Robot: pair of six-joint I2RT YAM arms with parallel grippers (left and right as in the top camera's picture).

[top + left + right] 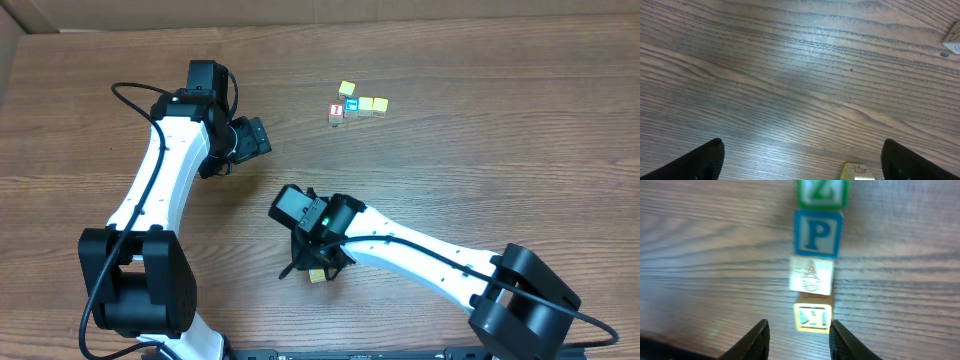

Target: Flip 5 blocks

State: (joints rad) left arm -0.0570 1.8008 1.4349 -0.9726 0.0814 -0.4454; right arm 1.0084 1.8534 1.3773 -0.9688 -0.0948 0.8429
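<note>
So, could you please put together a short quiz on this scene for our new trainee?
1. Fill in: in the right wrist view, the blue P block lies between the green Z block and a ____ block with a faint drawing.
2. Which block in that row lies nearest the right arm's jaws? A) green Z block B) blue P block C) yellow block
3. True or false: the left arm's jaws are shut on a block.
Key: 1) whitish block; 2) C; 3) false, they stand wide open.
</note>
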